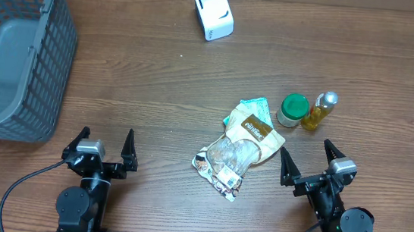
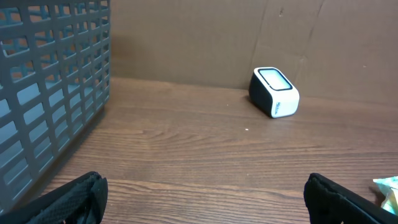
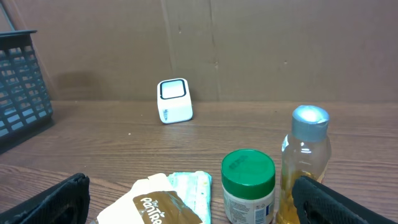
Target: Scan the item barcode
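Brown wood-grain table (image 1: 157, 81), backed by a cardboard wall (image 3: 249, 43), carries everything seen from overhead. A white barcode scanner (image 1: 214, 13) sits alone at the far edge, near the middle, its window facing up and slightly tilted. A grey plastic basket (image 1: 52, 63) fills the far left corner.

The goods lie in a cluster to the right of centre, well apart from the scanner. A clear snack bag (image 1: 238, 153) with a brown label lies flat, partly over a teal packet (image 1: 252, 107) (only the packet's far end shows). Just to their right a green-lidded jar (image 1: 293, 109) stands upright, with a bottle of yellow liquid (image 1: 320, 112) beside it, silver cap on; jar and bottle look close enough to touch.

Both arms sit at the near edge. The left gripper (image 1: 107, 133) has its jaws spread wide and holds nothing, pointing toward bare wood between basket and bag. The right gripper (image 1: 304, 147) is likewise spread wide and empty, just short of the jar and bottle, which stand between its fingers in the wrist view.
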Motion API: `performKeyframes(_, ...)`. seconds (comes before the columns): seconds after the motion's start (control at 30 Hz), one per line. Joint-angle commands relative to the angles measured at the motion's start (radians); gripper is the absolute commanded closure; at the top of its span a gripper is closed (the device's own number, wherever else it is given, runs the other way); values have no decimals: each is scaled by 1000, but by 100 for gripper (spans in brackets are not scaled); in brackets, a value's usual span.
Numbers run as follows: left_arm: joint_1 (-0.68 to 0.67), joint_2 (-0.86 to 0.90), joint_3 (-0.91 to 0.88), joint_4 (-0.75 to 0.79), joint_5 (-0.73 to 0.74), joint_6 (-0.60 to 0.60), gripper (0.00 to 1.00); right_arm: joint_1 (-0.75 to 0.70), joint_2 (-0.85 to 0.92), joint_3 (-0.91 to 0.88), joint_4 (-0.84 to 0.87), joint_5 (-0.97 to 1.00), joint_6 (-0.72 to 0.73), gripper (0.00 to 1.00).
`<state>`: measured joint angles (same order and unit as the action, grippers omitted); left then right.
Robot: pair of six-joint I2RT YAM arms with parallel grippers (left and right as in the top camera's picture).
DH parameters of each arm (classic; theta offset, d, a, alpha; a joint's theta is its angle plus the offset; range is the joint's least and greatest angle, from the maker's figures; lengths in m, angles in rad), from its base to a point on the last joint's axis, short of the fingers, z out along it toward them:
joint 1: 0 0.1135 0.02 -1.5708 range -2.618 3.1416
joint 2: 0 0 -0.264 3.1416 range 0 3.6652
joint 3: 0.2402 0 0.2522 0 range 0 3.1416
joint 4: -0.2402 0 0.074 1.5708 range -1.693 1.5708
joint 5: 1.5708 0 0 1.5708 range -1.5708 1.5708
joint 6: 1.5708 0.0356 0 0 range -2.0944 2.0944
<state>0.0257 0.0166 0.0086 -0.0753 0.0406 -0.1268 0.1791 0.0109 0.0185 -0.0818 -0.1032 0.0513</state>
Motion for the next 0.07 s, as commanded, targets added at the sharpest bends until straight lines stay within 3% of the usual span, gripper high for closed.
performKeyframes(0.0,-6,-12,-4,-2,-3,15,0,5,-8,-10,5,7,-7,0)
performKeyframes(0.03,-6,-12,-4,-2,-4,15,0,5,-8,-10,5,7,-8,0)
